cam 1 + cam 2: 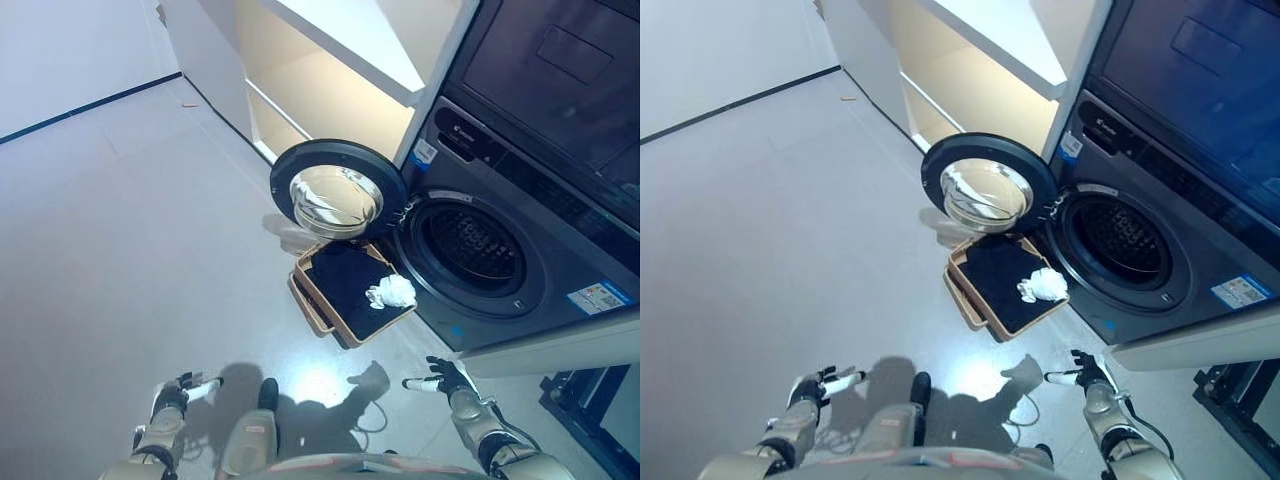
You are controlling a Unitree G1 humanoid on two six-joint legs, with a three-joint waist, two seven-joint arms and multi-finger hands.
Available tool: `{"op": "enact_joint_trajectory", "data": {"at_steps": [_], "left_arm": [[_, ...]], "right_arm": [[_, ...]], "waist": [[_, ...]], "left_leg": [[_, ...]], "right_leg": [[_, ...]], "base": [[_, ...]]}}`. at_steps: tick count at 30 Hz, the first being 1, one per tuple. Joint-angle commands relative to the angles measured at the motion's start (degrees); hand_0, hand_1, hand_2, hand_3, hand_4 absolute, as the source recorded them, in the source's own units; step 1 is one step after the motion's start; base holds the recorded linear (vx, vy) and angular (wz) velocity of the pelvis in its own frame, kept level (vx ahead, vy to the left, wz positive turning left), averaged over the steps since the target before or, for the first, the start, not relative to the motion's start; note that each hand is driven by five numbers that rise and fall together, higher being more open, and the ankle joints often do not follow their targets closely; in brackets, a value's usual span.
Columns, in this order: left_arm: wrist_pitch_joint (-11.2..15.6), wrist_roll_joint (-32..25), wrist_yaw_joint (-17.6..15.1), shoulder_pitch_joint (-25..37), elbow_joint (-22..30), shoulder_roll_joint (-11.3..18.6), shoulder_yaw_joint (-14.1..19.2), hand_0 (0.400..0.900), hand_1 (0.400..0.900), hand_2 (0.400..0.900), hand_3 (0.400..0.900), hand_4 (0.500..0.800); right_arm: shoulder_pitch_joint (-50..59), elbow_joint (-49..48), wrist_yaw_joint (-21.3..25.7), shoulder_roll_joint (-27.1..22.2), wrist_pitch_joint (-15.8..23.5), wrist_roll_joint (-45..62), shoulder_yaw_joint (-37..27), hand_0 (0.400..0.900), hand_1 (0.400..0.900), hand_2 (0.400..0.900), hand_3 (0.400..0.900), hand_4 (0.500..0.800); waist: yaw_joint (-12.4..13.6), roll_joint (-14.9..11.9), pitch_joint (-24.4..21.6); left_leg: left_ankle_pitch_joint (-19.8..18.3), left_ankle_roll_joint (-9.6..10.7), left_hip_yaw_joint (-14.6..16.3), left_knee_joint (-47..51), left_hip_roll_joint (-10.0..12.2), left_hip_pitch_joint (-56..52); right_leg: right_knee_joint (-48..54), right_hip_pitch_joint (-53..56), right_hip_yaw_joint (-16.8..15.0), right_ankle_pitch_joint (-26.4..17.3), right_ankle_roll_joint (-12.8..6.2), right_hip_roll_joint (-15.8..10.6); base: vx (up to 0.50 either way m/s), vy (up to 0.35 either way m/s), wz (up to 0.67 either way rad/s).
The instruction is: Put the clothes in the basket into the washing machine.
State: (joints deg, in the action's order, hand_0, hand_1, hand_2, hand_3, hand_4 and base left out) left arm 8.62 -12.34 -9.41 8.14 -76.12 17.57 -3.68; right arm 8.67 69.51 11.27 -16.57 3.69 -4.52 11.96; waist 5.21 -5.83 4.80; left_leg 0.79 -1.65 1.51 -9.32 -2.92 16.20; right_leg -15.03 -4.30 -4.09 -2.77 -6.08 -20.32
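Observation:
A tan basket (312, 300) sits on the floor in front of the washing machine (520, 240). It holds a black garment (345, 280) and a crumpled white cloth (392, 292) near its right edge. The washer's round door (338, 188) hangs open to the left, and the drum (478, 245) looks dark inside. My left hand (180, 392) is low at the lower left and my right hand (440, 378) at the lower right. Both have relaxed fingers and hold nothing, well short of the basket.
A white cabinet with open shelves (320, 70) stands left of the washer. A second dark appliance (560, 60) sits above the washer. A black frame (590, 410) stands at the lower right. Pale floor (120, 230) stretches to the left.

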Motion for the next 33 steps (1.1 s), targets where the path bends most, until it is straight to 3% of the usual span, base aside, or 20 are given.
{"op": "enact_joint_trajectory", "data": {"at_steps": [1,3,6,9,13,16,19,22,25,26,29,33], "left_arm": [[1.1,0.4,-0.6,-1.2,1.6,3.9,2.7,0.900,0.900,0.900,0.900,0.800],[1.0,0.4,-0.5,-1.3,1.3,3.9,3.1,0.900,0.900,0.900,0.900,0.800],[1.1,0.6,-0.5,-1.0,0.6,3.8,3.4,0.900,0.900,0.900,0.900,0.800],[1.3,1.4,-0.2,-0.9,0.1,3.7,3.3,0.900,0.900,0.900,0.900,0.800],[1.5,1.5,-0.4,-0.9,0.4,3.6,3.6,0.900,0.900,0.900,0.900,0.800],[1.5,1.4,-0.7,-1.1,0.9,3.8,3.8,0.900,0.900,0.900,0.900,0.800],[1.6,1.0,-1.1,-0.8,1.1,4.5,4.1,0.900,0.900,0.900,0.900,0.800],[2.0,0.2,-1.9,0.6,1.8,5.9,4.0,0.900,0.900,0.900,0.900,0.800],[2.3,-1.2,-2.5,1.2,2.1,6.5,3.8,0.900,0.900,0.900,0.900,0.800],[2.5,-1.1,-2.6,1.3,2.3,6.3,3.3,0.900,0.900,0.900,0.900,0.800],[2.9,-0.9,-3.7,3.5,2.9,5.0,1.0,0.900,0.900,0.900,0.900,0.800],[3.6,-3.2,-4.8,5.2,3.7,3.3,-1.0,0.900,0.900,0.900,0.900,0.800]], "right_arm": [[0.8,-4.4,2.2,-2.3,1.8,1.6,-2.1,0.900,0.900,0.900,0.900,0.800],[0.1,-4.0,2.1,-2.2,1.8,1.7,-2.3,0.900,0.900,0.900,0.900,0.800],[-0.5,-3.4,2.3,-2.3,1.7,1.6,-3.3,0.900,0.900,0.900,0.900,0.800],[-1.1,-3.5,2.2,-2.4,1.8,1.9,-4.4,0.900,0.900,0.900,0.900,0.800],[-1.0,-4.4,2.0,-2.7,1.7,1.4,-4.7,0.900,0.900,0.900,0.900,0.800],[-0.6,-5.4,2.1,-3.2,1.8,1.3,-4.9,0.900,0.900,0.900,0.900,0.800],[0.3,-7.0,2.5,-4.1,1.9,1.1,-4.9,0.900,0.900,0.900,0.900,0.800],[2.4,-8.9,3.4,-6.2,1.9,-2.0,-3.0,0.900,0.900,0.900,0.900,0.800],[3.2,-8.6,4.8,-9.2,1.2,-8.8,-0.2,0.900,0.900,0.900,0.900,0.800],[3.6,-8.3,5.8,-10.5,0.8,-11.6,0.7,0.900,0.900,0.900,0.900,0.800],[5.3,-7.2,9.3,-13.8,-0.2,-16.9,1.3,0.900,0.900,0.900,0.900,0.800],[15.0,-1.6,12.7,-17.0,-3.0,-25.7,9.5,0.900,0.900,0.900,0.900,0.800]], "waist": [[-1.4,2.8,2.8],[-2.6,3.4,4.0],[-4.8,3.3,5.4],[-7.1,3.1,6.5],[-8.2,2.7,7.4],[-8.4,2.1,7.5],[-8.0,1.5,7.4],[-7.5,0.8,8.0],[-7.2,0.9,8.8],[-7.4,0.9,8.8],[-8.6,1.8,9.7],[-8.1,4.4,11.9]], "left_leg": [[0.4,-0.8,-3.6,2.0,-1.2,-2.4],[-0.6,-1.1,-4.3,3.7,-1.8,-6.4],[-2.0,-0.5,-5.4,4.9,-2.6,-10.4],[-3.4,0.2,-6.6,5.9,-2.5,-14.7],[-5.0,1.1,-7.7,5.8,-2.6,-18.1],[-6.2,1.3,-9.1,4.9,-3.0,-19.2],[-7.0,1.9,-10.4,4.4,-2.9,-19.4],[-7.6,3.1,-11.9,3.4,-1.7,-17.9],[-7.8,4.7,-14.0,2.6,1.6,-16.7],[-7.3,5.2,-14.8,2.8,2.0,-15.9],[-4.1,7.1,-10.2,3.3,4.7,-11.1],[-2.1,6.9,-8.5,5.9,4.9,-7.8]], "right_leg": [[-7.8,3.7,-0.1,-18.0,-2.28,2.5],[-5.2,-0.3,2.8,-12.6,-1.47,3.3],[4.5,-4.6,6.2,-9.3,-2.75,3.7],[11.9,-6.5,7.0,-13.1,-5.03,2.3],[14.4,-6.5,6.5,-18.5,-7.16,0.9],[13.3,-5.9,3.7,-19.6,-7.36,1.0],[13.0,-5.6,3.1,-18.7,-7.42,1.4],[13.3,-6.0,4.8,-15.0,-7.09,2.1],[9.9,-6.9,6.5,-9.9,-6.23,4.3],[10.2,-6.8,8.0,-9.1,-6.04,4.0],[10.7,-7.1,12.4,-8.7,-6.29,2.2],[9.3,-14.1,9.6,-9.4,-6.03,2.7]], "base": [[0.23,0.236,0.06],[0.27,0.151,0.07],[0.28,0.009,0.29],[0.28,-0.047,0.46],[0.20,-0.061,0.36],[0.14,-0.080,0.38],[0.08,-0.112,0.39],[0.00,-0.180,0.42],[0.05,-0.257,0.65],[0.00,-0.236,1.07],[-0.10,-0.121,0.75],[-0.14,-0.004,-0.20]]}}
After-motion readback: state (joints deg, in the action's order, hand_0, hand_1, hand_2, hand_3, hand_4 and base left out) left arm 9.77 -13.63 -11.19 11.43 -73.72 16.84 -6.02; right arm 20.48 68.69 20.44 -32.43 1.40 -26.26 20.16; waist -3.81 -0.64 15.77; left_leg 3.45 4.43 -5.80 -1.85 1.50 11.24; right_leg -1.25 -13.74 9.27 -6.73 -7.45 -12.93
